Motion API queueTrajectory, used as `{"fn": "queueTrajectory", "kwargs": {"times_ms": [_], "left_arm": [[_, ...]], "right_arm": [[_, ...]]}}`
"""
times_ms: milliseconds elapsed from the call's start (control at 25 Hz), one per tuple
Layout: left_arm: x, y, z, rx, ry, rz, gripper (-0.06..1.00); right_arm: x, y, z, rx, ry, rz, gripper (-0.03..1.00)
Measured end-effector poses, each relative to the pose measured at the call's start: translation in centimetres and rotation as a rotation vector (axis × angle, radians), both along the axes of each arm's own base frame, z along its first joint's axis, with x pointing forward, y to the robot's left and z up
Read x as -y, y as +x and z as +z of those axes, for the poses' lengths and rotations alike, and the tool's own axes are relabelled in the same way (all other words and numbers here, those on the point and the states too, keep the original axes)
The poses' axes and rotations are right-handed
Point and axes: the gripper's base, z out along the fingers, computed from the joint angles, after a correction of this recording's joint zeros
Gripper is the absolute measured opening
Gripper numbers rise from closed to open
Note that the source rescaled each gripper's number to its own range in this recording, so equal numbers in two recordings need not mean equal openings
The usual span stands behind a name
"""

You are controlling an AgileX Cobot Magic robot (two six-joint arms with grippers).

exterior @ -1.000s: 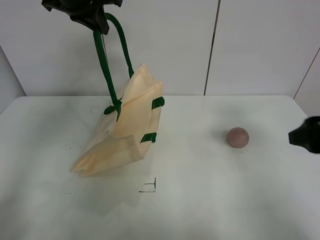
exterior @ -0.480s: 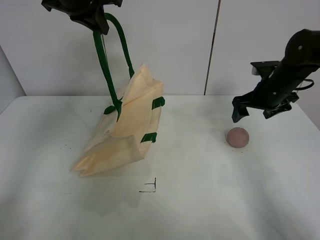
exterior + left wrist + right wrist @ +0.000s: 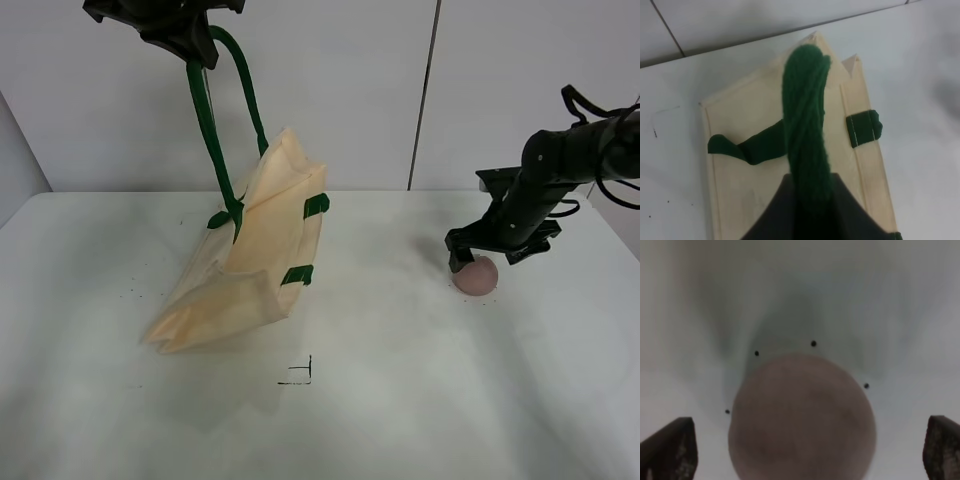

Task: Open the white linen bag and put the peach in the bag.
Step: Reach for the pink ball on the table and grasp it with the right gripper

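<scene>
peach [image 3: 476,277] just beneath right gripper [image 3: 488,254]

At the top left, the left gripper [image 3: 201,55] pinches the dark green handle [image 3: 209,135] of the white linen bag [image 3: 255,255] and holds it high, so the strap runs taut down to the cloth. The bag hangs tilted and crumpled; its lower corner rests on the white table [image 3: 400,390], and two small green tabs [image 3: 316,206] show along its right edge. Just in front of the bag a small black corner mark [image 3: 301,375] is drawn on the table. Well apart to the right, the peach [image 3: 477,277] sits on the table. The right gripper [image 3: 492,254] is low over the fruit's top, one dark finger [image 3: 458,261] beside its left side. It seems to straddle the fruit, though contact cannot be judged from this angle.
</scene>
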Motion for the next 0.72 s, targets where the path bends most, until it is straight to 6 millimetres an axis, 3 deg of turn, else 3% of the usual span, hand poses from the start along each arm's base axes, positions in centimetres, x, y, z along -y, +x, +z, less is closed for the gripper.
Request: {"fn": "queueTrajectory", "kwargs": {"times_ms": [480,560,720], "left_arm": [[0.0,0.0,0.0,0.0,0.0,0.0,0.0],[0.0,0.0,0.0,0.0,0.0,0.0,0.0],[0.0,0.0,0.0,0.0,0.0,0.0,0.0]], "right_arm": [[-0.2,0.7,-3.2,-0.008,0.003,0.008,0.99],[-0.2,0.8,-3.1,0.006,0.004,0.007,0.87],[-0.2,0.9,-2.9,0.008,0.007,0.005,0.18]]}}
